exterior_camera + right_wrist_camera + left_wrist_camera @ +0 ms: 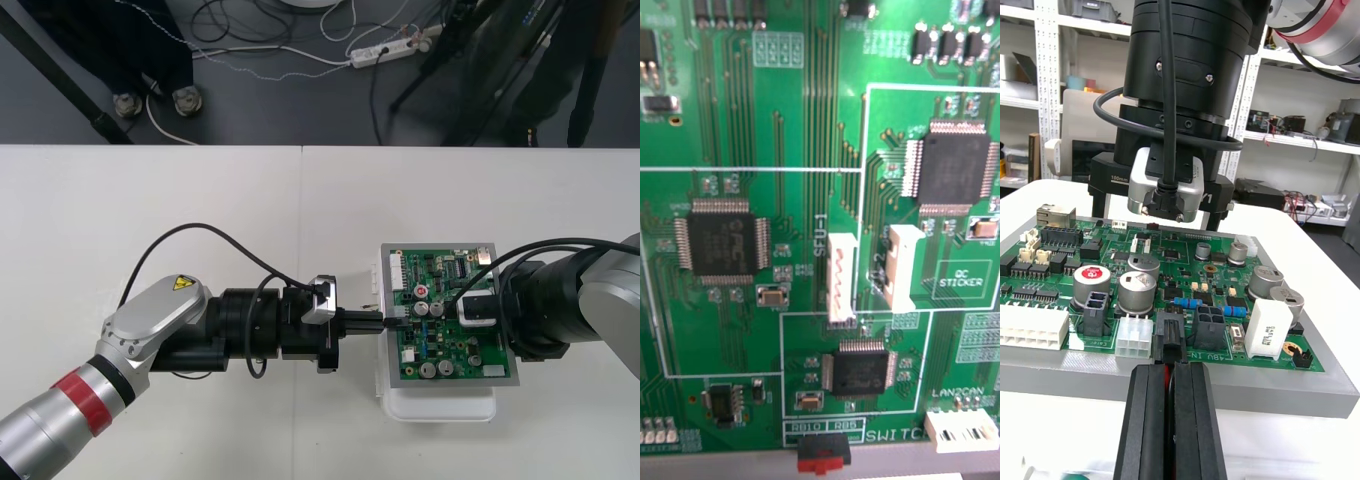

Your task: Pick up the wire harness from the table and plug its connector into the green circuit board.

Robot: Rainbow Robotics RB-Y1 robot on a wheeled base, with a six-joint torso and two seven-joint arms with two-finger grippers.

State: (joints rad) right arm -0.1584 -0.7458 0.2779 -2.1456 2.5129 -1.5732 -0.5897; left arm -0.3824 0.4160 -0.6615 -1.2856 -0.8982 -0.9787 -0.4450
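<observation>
My left gripper [1171, 369] is clamped tight. Both fingers [1146, 420] are pressed together on the harness, and the black plug [1171, 339] sticks out right at the tips. There's a thin streak of red showing in the slit between the fingers. The plug is standing at the near edge of the board [1180, 289], right in front of my fingertips. A white connector [1135, 339] sits just to one side of it and a black one [1212, 322] to the other. It's touching the board there, but I honestly can't tell if it's seated all the way.

A bit past the tips there's a cluster of silver capacitors [1139, 281] and a white block [1268, 328].

Further out, the right gripper [1160, 216] hangs at the far edge of the board, with its camera facing me. That wrist looks straight down at the green surface [790, 150], chips and white headers.

From above, my left gripper [385, 322] reaches in level from the side and meets the board [465, 352] at its edge. The right gripper [472, 310] comes in across from it, at the board's far edge. The board sits on its white base [440, 408] on the table [200, 200].
</observation>
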